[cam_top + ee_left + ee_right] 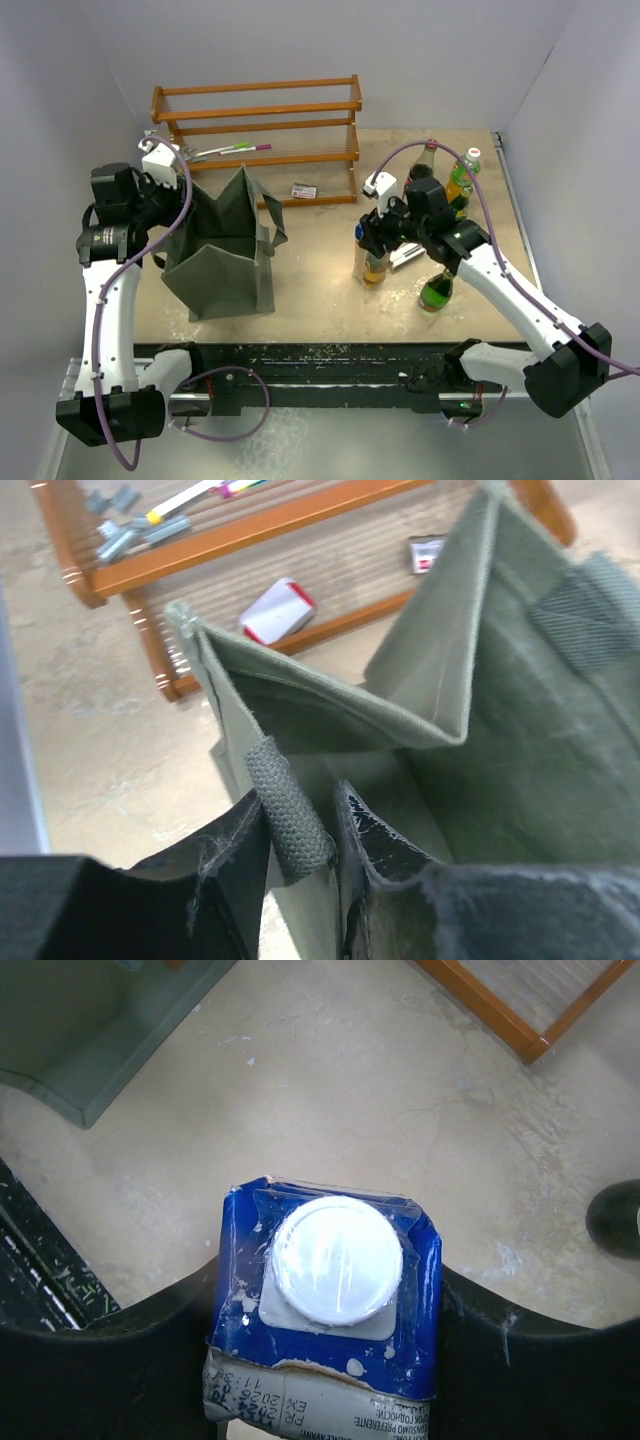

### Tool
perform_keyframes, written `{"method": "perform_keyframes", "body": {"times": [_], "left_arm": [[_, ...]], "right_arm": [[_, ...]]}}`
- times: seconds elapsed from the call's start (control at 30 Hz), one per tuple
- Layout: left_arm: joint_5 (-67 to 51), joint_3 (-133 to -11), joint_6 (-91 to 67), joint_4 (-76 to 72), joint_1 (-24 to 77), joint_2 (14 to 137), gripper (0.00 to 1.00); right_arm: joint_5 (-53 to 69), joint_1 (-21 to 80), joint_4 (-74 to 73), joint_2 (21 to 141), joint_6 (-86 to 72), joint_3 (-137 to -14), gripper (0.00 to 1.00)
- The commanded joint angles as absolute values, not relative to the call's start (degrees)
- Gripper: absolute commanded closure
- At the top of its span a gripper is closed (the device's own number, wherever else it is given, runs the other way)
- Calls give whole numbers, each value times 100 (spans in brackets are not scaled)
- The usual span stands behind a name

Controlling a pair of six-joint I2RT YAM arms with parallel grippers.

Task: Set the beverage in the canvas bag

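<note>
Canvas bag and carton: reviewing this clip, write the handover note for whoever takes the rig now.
Left pincer: closing on the rim and strap of the canvas bag, mouth open.
Right pincer: shut on the blue carton, white cap up, right of the bag.
Done: bag open, carton gripped.
Left: lift carton, carry over the bag's mouth, lower in, release.
</note>
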State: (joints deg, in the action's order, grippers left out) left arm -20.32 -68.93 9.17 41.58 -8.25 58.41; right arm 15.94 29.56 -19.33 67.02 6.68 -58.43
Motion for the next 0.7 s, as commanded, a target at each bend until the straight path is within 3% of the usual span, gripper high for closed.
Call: {"method": "perform_keyframes", "body": {"times": [0.0,0.17,0.33,0.53,0.67], "left_arm": [[-3347,-6949,522,4063,-848,5827,71],[-4550,-7229,36,4153,-827,6203,91],[-5233,-7464,-462,4065,-516,6508,99],[-5088,-7851,-756,3896,275,7065,100],[-5352,-8116,-830,3724,476,7608,95]], "right_arm": [[1998,2944,-1320,6303,908,-7176,79],[2491,2944,-1606,6342,1015,-8133,81],[3047,2942,-2199,6504,1257,-9281,80],[3646,2944,-2635,6850,1046,-10674,80],[4007,2944,-2516,7206,670,-11219,82]]}}
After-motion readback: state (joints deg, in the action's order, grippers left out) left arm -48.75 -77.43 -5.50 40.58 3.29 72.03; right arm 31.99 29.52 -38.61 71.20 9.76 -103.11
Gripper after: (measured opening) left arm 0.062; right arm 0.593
